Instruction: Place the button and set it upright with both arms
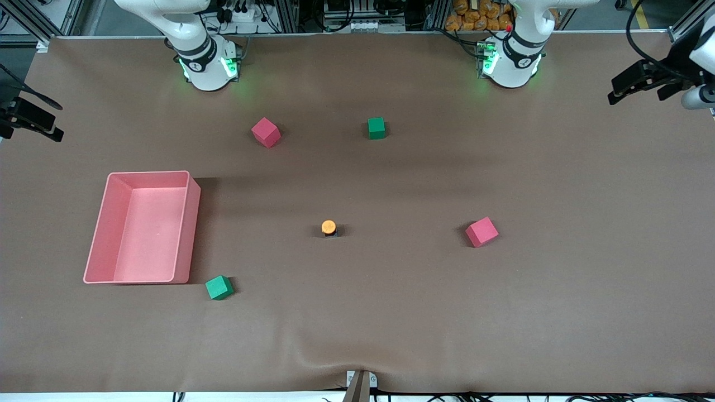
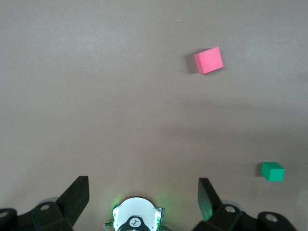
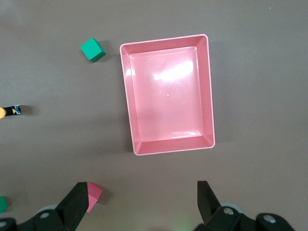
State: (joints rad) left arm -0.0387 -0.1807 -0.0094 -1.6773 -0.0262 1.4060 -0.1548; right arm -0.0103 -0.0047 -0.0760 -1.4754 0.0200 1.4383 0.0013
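Front view: the brown, matte worktop [image 1: 391, 312], slightly wrinkled at its near edge, carries the button [image 1: 329, 228], which stands upright near the middle with its round orange cap up on a short dark body. It is nearer the camera than the green cube [image 1: 376, 128] and the red cube [image 1: 265, 132], and lies between the pink bin [image 1: 192, 223] and a second red cube [image 1: 481, 231] toward the left arm's end. A second green cube [image 1: 219, 287] sits just beside the bin's near corner.

The left tool [image 1: 642, 84] hangs at the left arm's end of the worktop, the right tool [image 1: 31, 120] at the right arm's end; the left arm is moving and the right arm waits, both well apart from the button.

Left wrist view: the left tool [image 2: 144, 195] has its black fingers [image 2: 77, 195] spread wide and empty over bare worktop; one red cube [image 2: 209, 60] and one green cube [image 2: 273, 171] appear, the button does not.

Right wrist view: the right tool [image 3: 142, 199], fingers [image 3: 208, 199] likewise apart and empty, hangs over the bin [image 3: 132, 120], a glossy, smooth-walled rectangular tray with rounded corners. This view shows its shiny floor; the button [image 3: 9, 111] shows at the frame edge. The cubes look matte and soft-edged.
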